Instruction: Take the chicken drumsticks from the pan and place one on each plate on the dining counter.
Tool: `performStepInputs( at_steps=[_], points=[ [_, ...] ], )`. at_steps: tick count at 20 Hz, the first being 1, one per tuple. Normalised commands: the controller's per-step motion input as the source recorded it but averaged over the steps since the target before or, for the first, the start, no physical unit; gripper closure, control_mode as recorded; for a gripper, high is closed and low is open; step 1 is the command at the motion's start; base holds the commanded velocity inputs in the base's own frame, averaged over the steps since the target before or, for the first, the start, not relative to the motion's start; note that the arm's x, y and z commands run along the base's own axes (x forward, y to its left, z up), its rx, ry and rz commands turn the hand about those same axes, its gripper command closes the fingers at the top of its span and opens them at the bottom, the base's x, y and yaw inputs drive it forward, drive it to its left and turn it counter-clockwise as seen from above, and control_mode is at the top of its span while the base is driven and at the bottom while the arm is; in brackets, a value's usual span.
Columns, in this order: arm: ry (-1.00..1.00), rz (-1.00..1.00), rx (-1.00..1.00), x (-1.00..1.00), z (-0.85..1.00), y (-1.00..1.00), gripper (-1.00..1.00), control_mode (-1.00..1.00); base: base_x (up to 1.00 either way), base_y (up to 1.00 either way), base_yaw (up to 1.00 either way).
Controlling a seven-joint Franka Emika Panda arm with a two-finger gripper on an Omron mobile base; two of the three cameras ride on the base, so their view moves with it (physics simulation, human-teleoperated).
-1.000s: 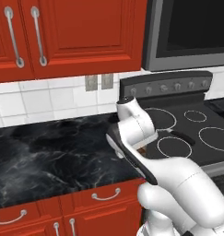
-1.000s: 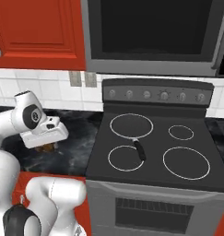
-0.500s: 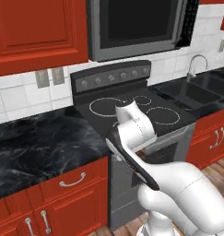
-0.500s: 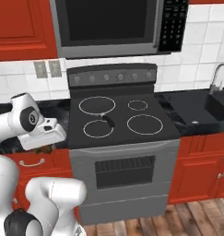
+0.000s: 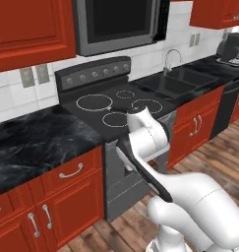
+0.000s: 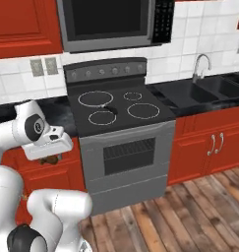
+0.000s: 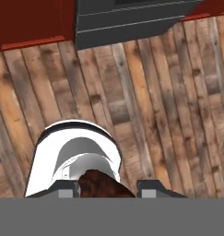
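A brown chicken drumstick [image 7: 103, 185] sits clamped between the two fingertips of the gripper [image 7: 106, 189], jaws narrow on it, above the wooden floor [image 7: 145, 106]. In the right base view the drumstick [image 6: 51, 159] hangs under the hand beside the red cabinets [image 6: 47, 172]. Since a second ago the base has backed off and turned: the stove [image 6: 116, 118] now shows whole, with its small dark pan [image 6: 110, 109], and the sink [image 5: 190, 78] has come into view.

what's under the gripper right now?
In the hand view, a brown drumstick sits between the gripper fingertips, with wood floor below. The drumstick's lower end is cut off at the frame edge, so its full shape cannot be seen.
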Motion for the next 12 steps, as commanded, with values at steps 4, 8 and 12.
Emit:
performStepInputs(
  at_steps=[4, 8, 12],
  points=[
    [0.0, 0.0, 0.0, 0.0, 0.0, 0.0, 1.0, 1.0, -0.87, 0.53, -0.27],
    [0.0, 0.0, 0.0, 0.0, 0.0, 0.0, 1.0, 1.0, -0.86, 0.17, -0.22],
    [0.0, 0.0, 0.0, 0.0, 0.0, 0.0, 1.0, 1.0, -0.98, -0.12, -0.13]
  ],
)
